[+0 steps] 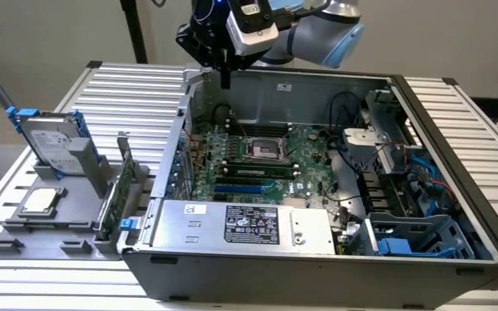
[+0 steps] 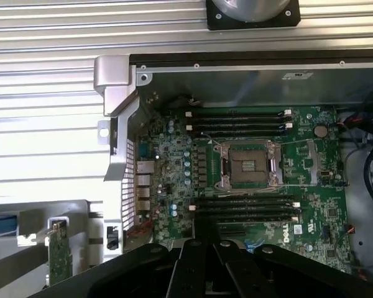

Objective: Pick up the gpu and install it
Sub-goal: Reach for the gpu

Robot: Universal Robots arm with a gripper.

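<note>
The gpu point(image 1: 119, 191) stands on edge in a grey holder point(image 1: 59, 228) at the exterior view's left, outside the open computer case point(image 1: 318, 87). It is a thin green card with a silver bracket at its far end. The wrist view catches its green edge point(image 2: 59, 264) beside the case wall. My gripper point(image 1: 225, 76) hangs above the case's far left corner, well apart from the card, shut with nothing in it. Its black fingers point(image 2: 193, 267) point down over the green motherboard point(image 2: 174, 161).
A silver hard drive in a blue frame point(image 1: 54, 148) and a small square processor chip point(image 1: 41, 201) sit on the same holder. Inside the case are the motherboard point(image 1: 305, 146) with an open CPU socket point(image 1: 264, 150), a blue slot point(image 1: 244, 189), a power supply point(image 1: 240, 227) and cables point(image 1: 404, 175).
</note>
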